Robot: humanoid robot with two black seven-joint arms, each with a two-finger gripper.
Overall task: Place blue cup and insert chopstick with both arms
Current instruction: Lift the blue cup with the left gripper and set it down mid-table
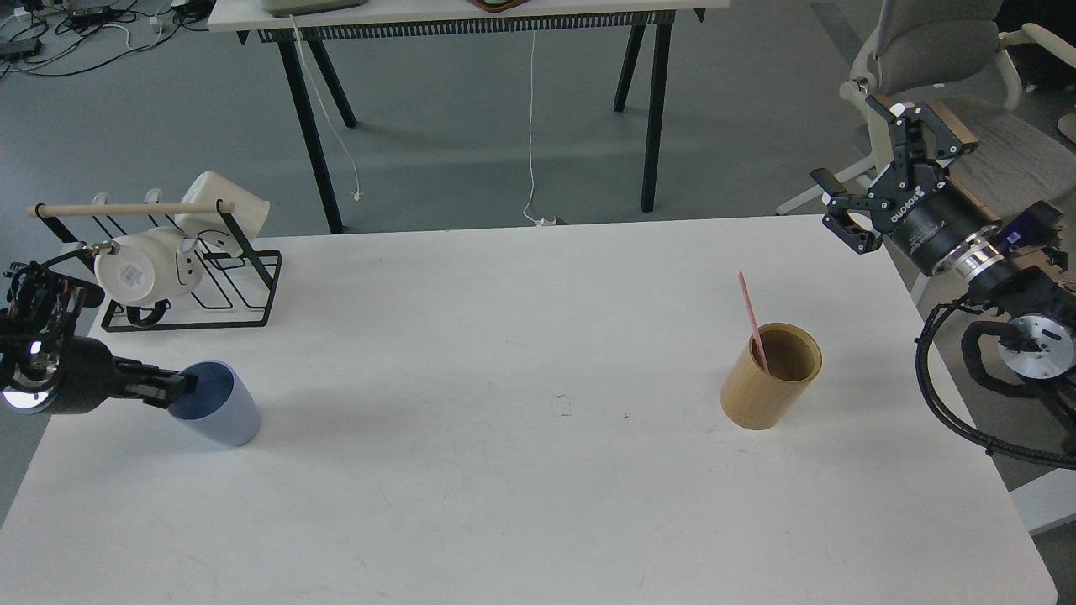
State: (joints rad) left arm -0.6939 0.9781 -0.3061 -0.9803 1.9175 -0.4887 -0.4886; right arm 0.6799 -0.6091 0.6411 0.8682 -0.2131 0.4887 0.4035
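Note:
The blue cup (220, 410) stands upright on the white table (538, 487) near its left edge. My left gripper (178, 388) comes in from the left, with its tip at the cup's left rim. It is dark and seen from the side, with its fingers closed. The pink chopstick (750, 313) leans inside the tan bamboo holder (767, 385) on the right side of the table. My right gripper (859, 160) is open and empty, held in the air above the table's far right corner.
A black wire rack (220, 286) with white mugs (139, 269) and a pale wooden dowel (126, 209) stands at the back left. A black-legged table (471, 17) stands behind and a grey chair (941, 50) at the far right.

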